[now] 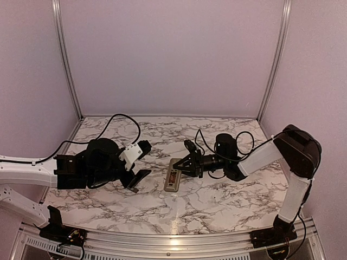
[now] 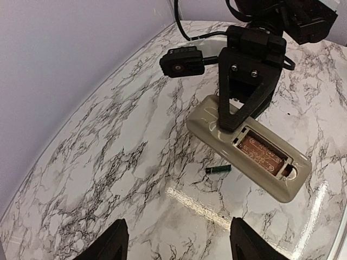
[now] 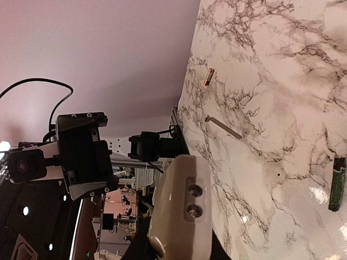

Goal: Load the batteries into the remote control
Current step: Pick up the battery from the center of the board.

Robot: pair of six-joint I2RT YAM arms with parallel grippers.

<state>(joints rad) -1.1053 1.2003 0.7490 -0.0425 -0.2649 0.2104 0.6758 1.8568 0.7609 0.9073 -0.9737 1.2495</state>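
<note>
Grey-beige plastic, the flat rectangular remote control (image 1: 172,179) is held back-up above the centre of the white marble-patterned desk (image 2: 108,162). Its open recess (image 2: 264,155) shows a copper-brown floor. A slim dark-green battery (image 2: 218,169) lies on the desk just below the remote's long edge, its print too small to read. The right arm reaches in from the right of the frame. The black right gripper (image 2: 230,123) has its tips drawn together on the remote's upper-left end. The left gripper (image 2: 179,244) hovers at bottom, fingers (image 2: 114,244) spread wide and empty.

White marble-patterned table (image 1: 217,206), lilac walls (image 1: 173,54), 2 aluminium corner posts (image 1: 67,59).
</note>
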